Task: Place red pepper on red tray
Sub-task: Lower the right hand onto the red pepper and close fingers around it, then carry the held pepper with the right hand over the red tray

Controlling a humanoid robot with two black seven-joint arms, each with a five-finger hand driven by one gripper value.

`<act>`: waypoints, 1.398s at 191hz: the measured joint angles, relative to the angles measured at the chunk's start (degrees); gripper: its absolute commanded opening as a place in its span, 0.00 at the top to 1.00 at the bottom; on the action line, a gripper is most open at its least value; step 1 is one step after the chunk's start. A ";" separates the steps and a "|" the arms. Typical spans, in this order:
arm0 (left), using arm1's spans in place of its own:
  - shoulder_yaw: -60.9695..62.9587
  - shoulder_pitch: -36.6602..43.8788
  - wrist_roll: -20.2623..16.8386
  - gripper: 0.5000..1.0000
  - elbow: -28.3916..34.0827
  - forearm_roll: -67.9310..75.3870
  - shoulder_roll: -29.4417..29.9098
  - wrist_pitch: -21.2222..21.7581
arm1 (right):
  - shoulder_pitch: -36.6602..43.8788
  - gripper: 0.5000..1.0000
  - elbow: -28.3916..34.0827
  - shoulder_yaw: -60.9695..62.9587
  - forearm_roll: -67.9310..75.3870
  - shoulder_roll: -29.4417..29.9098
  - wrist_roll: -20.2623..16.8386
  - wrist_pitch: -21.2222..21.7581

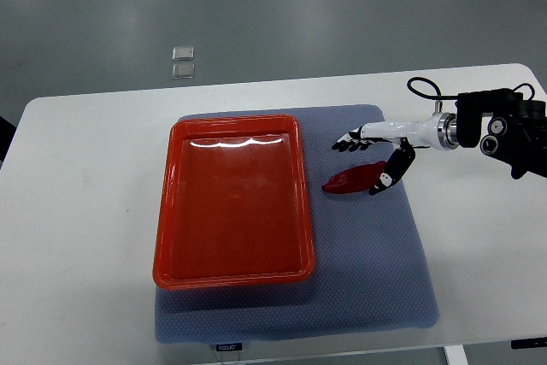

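Red pepper (355,179) lies on the blue mat (376,254) just right of the red tray (232,273), and with my right hand (376,156) over it, fingers (346,144) spread and holding nothing, I'd close across its thicker middle before lifting.

A white table (85,194) with rounded corners carries everything. It stands on a grey floor (256,6) and fills most of the view, running off the lower edge of the picture.

Directly on the table lies a blue-grey mat (376,271), laid flat and roughly centred, with its near edge close to the table's near edge. A small label (227,347) shows at that near edge. The table's surface is bare white to the left, behind and to the right of the mat.

On the floor beyond the table's far edge lie two small clear squares (183,61), one just behind the other.
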 measured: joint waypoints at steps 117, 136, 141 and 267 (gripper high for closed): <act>0.00 0.00 0.00 0.00 0.01 0.02 0.00 0.00 | -3.72 0.50 -0.70 -0.32 -6.30 0.53 2.45 -7.47; 0.00 0.00 0.00 0.00 0.01 0.02 0.00 0.00 | -3.75 0.55 -0.81 -0.35 -6.62 0.56 2.50 -7.69; 0.00 0.00 0.00 0.00 0.01 0.01 0.00 0.00 | -3.80 0.55 -0.89 -0.35 -6.83 0.59 2.56 -7.72; 0.00 0.00 0.00 0.00 0.01 0.02 0.00 0.00 | -4.45 0.92 -2.78 -0.42 -9.58 0.60 2.95 -9.65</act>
